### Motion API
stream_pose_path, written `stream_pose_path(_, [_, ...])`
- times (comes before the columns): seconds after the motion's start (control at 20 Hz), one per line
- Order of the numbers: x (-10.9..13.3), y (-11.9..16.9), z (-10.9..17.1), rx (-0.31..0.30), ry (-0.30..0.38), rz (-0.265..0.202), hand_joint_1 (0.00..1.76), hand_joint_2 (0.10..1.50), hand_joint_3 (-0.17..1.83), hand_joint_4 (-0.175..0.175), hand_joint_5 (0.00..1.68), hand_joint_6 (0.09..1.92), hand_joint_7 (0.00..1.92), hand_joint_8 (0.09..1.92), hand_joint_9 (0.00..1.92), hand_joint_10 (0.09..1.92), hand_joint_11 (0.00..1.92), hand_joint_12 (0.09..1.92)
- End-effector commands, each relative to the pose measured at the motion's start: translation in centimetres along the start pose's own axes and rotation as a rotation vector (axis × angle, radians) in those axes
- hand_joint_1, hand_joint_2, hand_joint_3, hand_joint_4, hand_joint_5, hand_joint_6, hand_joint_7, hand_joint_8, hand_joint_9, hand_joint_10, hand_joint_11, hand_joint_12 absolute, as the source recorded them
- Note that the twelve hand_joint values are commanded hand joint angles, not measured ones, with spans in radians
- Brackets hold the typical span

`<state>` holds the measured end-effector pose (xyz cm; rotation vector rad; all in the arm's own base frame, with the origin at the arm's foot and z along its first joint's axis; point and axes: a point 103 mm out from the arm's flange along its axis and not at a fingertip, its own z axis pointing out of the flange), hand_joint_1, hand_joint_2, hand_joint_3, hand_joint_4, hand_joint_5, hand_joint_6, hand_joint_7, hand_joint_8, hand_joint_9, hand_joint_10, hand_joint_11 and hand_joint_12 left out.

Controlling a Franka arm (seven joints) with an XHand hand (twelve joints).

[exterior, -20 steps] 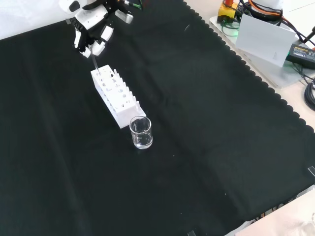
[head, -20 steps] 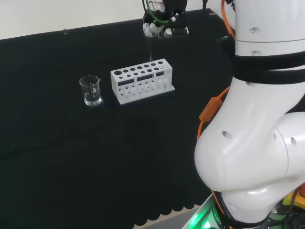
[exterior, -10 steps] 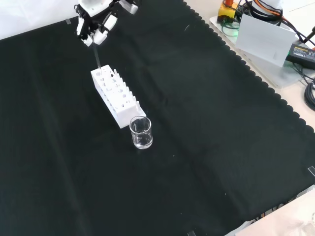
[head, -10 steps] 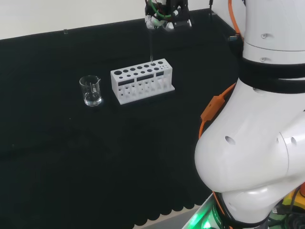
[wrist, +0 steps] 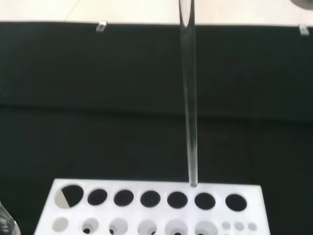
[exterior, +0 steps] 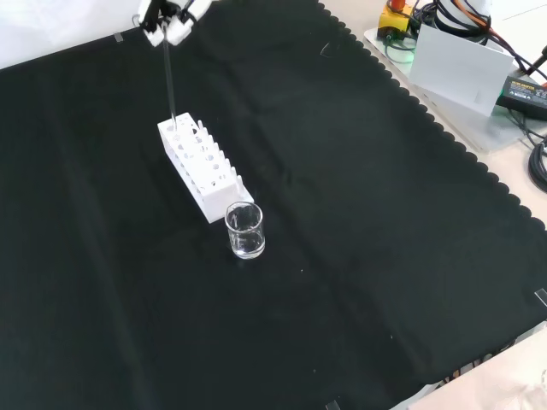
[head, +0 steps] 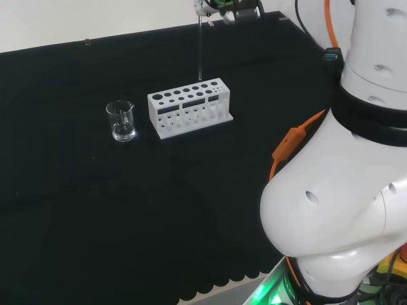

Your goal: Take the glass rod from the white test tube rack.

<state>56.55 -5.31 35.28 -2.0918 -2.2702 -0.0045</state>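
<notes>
Above white rack point(exterior: 203, 167): glass rod point(exterior: 169, 84) vertical, tip apparently clear; robot hand point(exterior: 171, 15) pinches top.

Black-clothed bench point(exterior: 367, 256) carries a white test tube rack point(exterior: 201, 166) just beside a glass beaker point(exterior: 245, 230)

Lighting: bright, even, overhead; shadows faint. Black cloth point(exterior: 342, 256) absorbed light, without glare. Small highlights on beaker point(exterior: 245, 231). White arm link point(head: 337, 210) shone softly. Wrist view: glass rod point(wrist: 189, 98) slightly blurred.
</notes>
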Motion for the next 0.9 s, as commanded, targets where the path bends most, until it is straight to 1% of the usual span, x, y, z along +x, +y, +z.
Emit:
stream_pose_path(0.05, [1.8, -2.0, -3.1, -0.059, -0.026, -0.012, 1.18, 1.17, -0.17, -0.175, 1.05, 0.94, 1.52, 0.78, 1.71, 0.61, 1.66, 0.88])
stream_pose_path(0.4, [3.5, -3.4, -4.5, -0.071, -0.045, -0.039, 1.18, 1.16, -0.17, -0.175, 1.06, 0.94, 1.52, 0.77, 1.71, 0.61, 1.67, 0.89])
stream_pose_path(0.7, [4.8, -3.9, -5.6, -0.083, -0.058, -0.053, 1.18, 1.16, -0.17, -0.175, 1.06, 0.93, 1.53, 0.77, 1.72, 0.60, 1.67, 0.89])
stream_pose_path(0.85, [5.2, -3.9, -5.7, -0.082, -0.061, -0.055, 1.18, 1.16, -0.17, -0.175, 1.07, 0.92, 1.53, 0.76, 1.72, 0.60, 1.67, 0.89])
stream_pose_path(0.9, [5.2, -3.9, -5.7, -0.084, -0.047, -0.057, 1.18, 1.16, -0.17, -0.175, 1.07, 0.91, 1.53, 0.76, 1.72, 0.59, 1.67, 0.89])
